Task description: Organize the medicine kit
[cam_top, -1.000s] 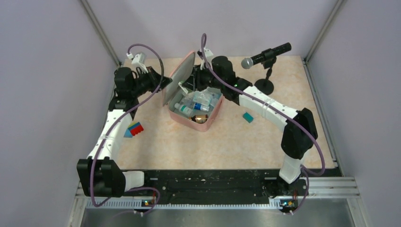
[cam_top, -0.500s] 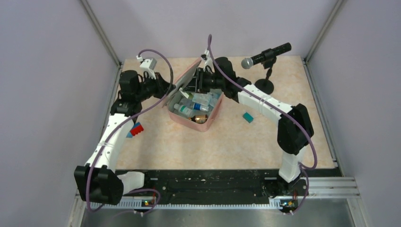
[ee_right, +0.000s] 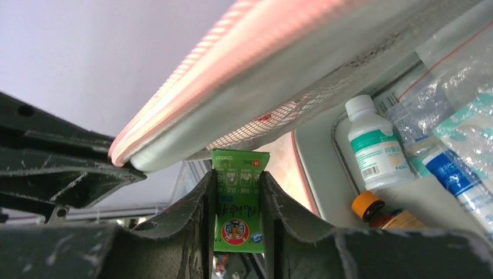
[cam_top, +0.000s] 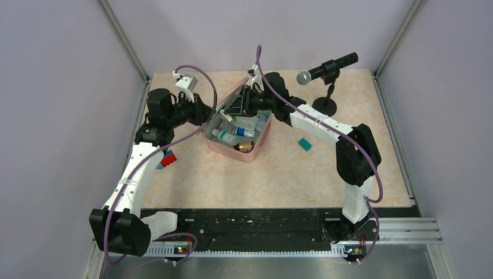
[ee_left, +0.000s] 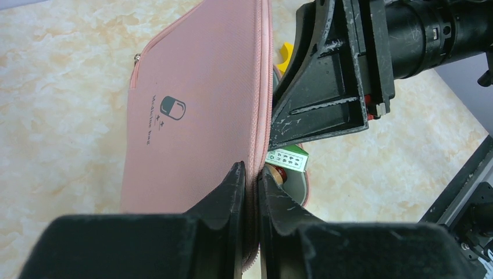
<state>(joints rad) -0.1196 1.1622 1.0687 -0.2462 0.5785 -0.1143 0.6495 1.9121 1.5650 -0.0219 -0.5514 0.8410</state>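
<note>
The pink medicine kit [cam_top: 228, 149] lies open at the table's middle back, with bottles and plastic packets inside. Its lid [ee_left: 192, 70], marked with a pill logo, leans over the tray. My left gripper [ee_left: 250, 170] is shut on the lid's zip edge, also seen from above [cam_top: 208, 114]. My right gripper [ee_right: 238, 177] reaches in under the lid [ee_right: 261, 75] and is shut on a small green box [ee_right: 239, 200] with a tiger picture. The left wrist view shows that box [ee_left: 286, 158] just past the lid's rim.
A white bottle [ee_right: 372, 145], an orange-capped bottle [ee_right: 369, 206] and clear packets [ee_right: 459, 110] lie in the tray. A microphone on a stand [cam_top: 325, 71] stands at the back right. A teal block [cam_top: 304, 144] and a red and blue block [cam_top: 167, 158] lie on the table.
The lid has swung down from upright to leaning over the tray, carried by my left gripper. My right gripper has moved down, under the lid, with the green box.
</note>
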